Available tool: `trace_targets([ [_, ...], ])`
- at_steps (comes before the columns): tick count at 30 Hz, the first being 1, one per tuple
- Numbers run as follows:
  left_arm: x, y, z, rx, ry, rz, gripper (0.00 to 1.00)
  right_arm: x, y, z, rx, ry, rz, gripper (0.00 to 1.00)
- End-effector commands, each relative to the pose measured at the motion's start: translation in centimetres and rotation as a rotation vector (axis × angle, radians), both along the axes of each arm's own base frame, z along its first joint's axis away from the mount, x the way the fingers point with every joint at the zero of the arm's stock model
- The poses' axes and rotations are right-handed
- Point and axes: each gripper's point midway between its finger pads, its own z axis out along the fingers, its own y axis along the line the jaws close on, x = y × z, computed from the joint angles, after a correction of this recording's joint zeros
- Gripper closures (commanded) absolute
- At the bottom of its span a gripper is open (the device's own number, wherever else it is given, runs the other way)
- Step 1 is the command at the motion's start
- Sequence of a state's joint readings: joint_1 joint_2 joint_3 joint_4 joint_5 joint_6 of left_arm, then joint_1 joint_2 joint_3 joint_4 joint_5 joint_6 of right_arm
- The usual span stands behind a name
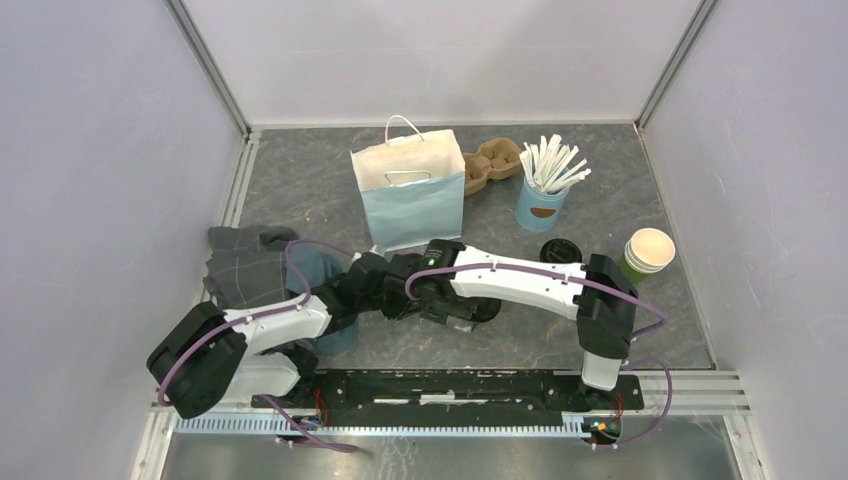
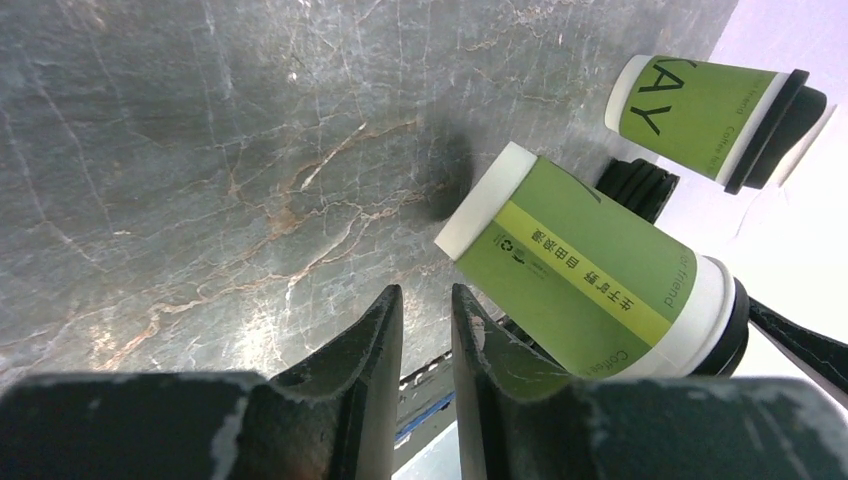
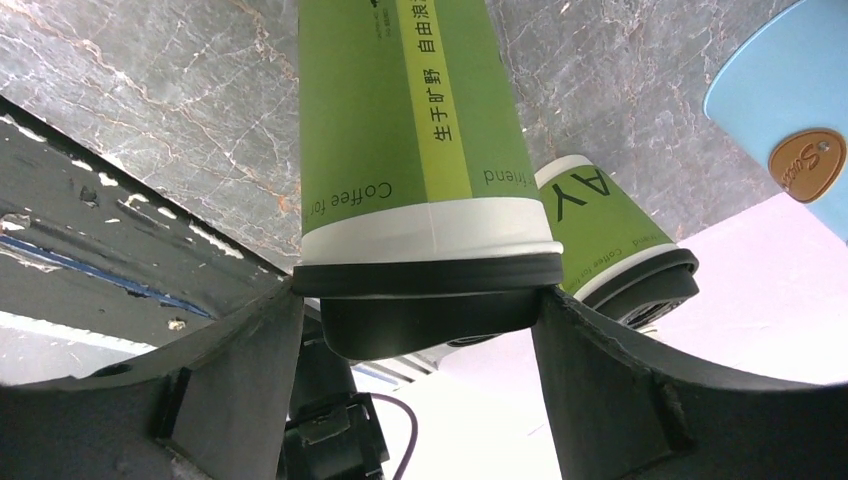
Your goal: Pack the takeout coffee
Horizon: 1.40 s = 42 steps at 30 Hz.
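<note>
The takeout coffee point(image 3: 420, 130), a green paper cup with a black lid point(image 3: 430, 310), is held between my right gripper's point(image 3: 420, 300) fingers, which press on the lid's rim from both sides. In the left wrist view the cup point(image 2: 590, 270) hangs tilted, its base close above the table. In the top view my right gripper point(image 1: 478, 306) hides it, in front of the blue paper bag point(image 1: 408, 195), which stands open. My left gripper point(image 2: 427, 292) is empty with only a narrow gap between its fingers, just left of the cup point(image 1: 392, 288).
A second green cup point(image 1: 648, 252) with an open mouth stands at the right, with a black-lidded green cup beside it. A light-blue cup of white sticks point(image 1: 545, 195) and a cardboard carrier point(image 1: 490, 165) stand behind. A dark cloth point(image 1: 245, 265) lies left.
</note>
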<state>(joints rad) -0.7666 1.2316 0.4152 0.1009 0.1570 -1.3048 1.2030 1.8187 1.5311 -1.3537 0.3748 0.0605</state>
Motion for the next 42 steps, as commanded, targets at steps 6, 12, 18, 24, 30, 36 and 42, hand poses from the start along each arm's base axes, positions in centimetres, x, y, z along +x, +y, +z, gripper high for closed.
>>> trace_targets([
  [6,-0.8,0.2,0.6,-0.016,-0.006,0.037,0.68,1.0,5.3,0.5,0.225,-0.069,0.024,0.16],
  [12,-1.3,2.7,1.1,0.043,-0.046,0.079,0.58,0.5,3.0,-0.2,0.241,-0.037,-0.034,0.16],
  [18,-2.3,5.6,1.0,0.091,-0.067,0.121,0.5,-0.4,0.4,0.5,0.203,-0.018,-0.091,0.17],
  [24,-2.5,7.5,2.6,0.136,-0.121,0.141,0.46,-1.6,-2.2,0.0,0.167,0.002,-0.155,0.19],
  [30,-2.2,7.6,3.6,0.179,-0.151,0.105,0.45,-2.3,-2.3,-0.6,0.16,0.04,-0.169,0.19],
  [36,-1.0,6.6,4.5,0.222,-0.195,0.029,0.44,-0.6,-0.5,0.1,0.178,0.015,-0.157,0.16],
  [42,-0.4,4.8,3.5,0.135,-0.122,-0.055,0.41,1.4,1.1,1.5,0.205,-0.035,-0.124,0.16],
])
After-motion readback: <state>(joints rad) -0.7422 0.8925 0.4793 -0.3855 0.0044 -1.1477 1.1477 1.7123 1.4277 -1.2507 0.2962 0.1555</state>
